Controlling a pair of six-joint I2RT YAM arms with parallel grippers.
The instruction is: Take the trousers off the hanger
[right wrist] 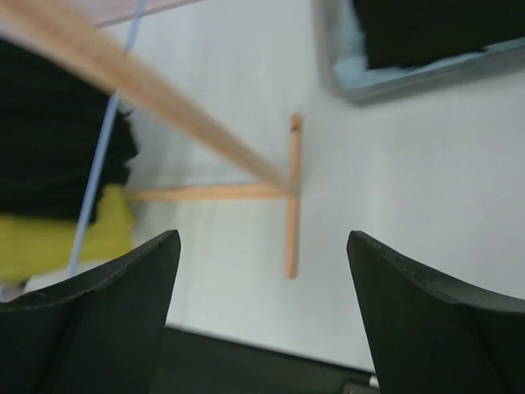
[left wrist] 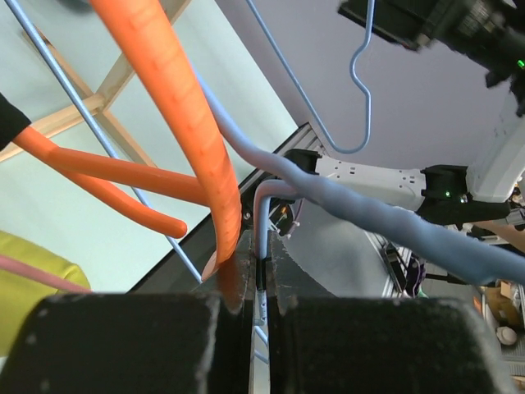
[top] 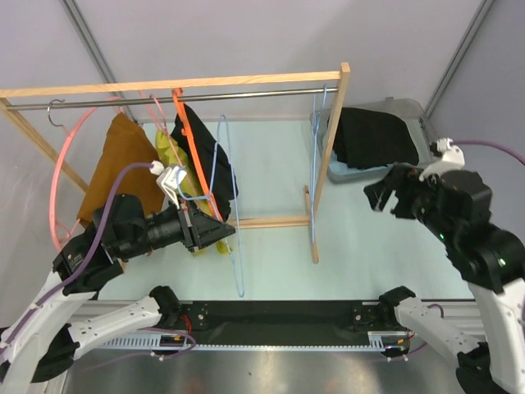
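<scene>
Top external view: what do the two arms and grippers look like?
The left arm and right arm have black joint housings and white link covers. A purple cable runs along each to a white plug. The left gripper and right gripper are black.

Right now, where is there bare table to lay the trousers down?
Bare tabletop below the grey bin, between the rack's right post and the right gripper; another patch between the blue hanger and that post. Crowded around the left gripper, among the hanging clothes.
</scene>
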